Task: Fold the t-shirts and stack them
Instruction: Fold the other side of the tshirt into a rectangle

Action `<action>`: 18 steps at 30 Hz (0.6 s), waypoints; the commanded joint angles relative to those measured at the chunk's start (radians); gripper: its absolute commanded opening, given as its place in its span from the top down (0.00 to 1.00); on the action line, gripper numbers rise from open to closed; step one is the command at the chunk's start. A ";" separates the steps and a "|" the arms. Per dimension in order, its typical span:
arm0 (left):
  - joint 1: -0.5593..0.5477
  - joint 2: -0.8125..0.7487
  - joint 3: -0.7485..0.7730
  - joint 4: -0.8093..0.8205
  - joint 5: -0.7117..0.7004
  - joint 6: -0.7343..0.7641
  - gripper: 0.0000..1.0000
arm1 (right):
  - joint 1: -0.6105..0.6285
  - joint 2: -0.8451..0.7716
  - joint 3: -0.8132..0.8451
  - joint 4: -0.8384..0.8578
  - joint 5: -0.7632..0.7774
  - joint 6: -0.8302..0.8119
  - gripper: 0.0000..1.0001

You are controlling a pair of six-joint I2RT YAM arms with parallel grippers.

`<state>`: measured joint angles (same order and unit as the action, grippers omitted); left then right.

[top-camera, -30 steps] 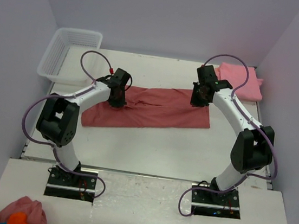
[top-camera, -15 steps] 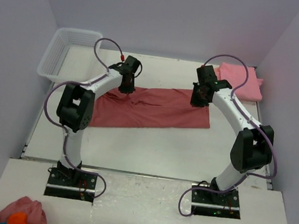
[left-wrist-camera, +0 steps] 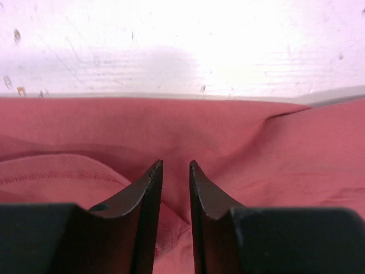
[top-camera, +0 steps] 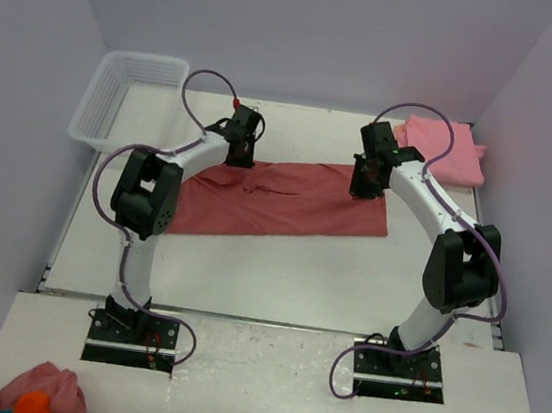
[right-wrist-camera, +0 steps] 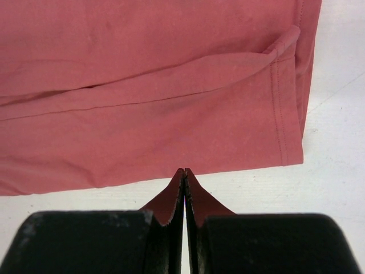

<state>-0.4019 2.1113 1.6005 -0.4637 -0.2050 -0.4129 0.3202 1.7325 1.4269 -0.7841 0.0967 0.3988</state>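
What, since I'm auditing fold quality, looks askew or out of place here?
The red t-shirt lies slanted across the table, left end nearer the front, and wrinkled near its far edge. A pink cloth lump with an orange patch sits apart on the near ledge.

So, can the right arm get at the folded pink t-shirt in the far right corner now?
Probably yes: the folded pink t-shirt lies close behind the right gripper, with nothing lying between them.

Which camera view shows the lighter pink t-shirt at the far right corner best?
The top external view: the lighter pink t-shirt lies at the far right corner, nearly all in sight. Both wrist views show only the darker red t-shirt, nothing of the pink one.
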 commanded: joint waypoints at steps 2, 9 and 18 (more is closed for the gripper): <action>-0.005 -0.125 -0.031 0.154 -0.005 0.069 0.70 | -0.001 -0.017 0.037 0.022 -0.019 -0.009 1.00; -0.029 -0.310 -0.138 0.047 -0.152 0.014 0.42 | 0.000 -0.051 0.033 0.016 -0.021 -0.008 1.00; -0.052 -0.455 -0.280 -0.101 -0.102 -0.078 1.00 | 0.003 -0.068 0.017 0.026 -0.035 -0.002 1.00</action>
<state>-0.4580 1.6543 1.3468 -0.4900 -0.3225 -0.4492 0.3206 1.7214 1.4269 -0.7837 0.0814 0.3996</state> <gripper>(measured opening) 0.007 0.003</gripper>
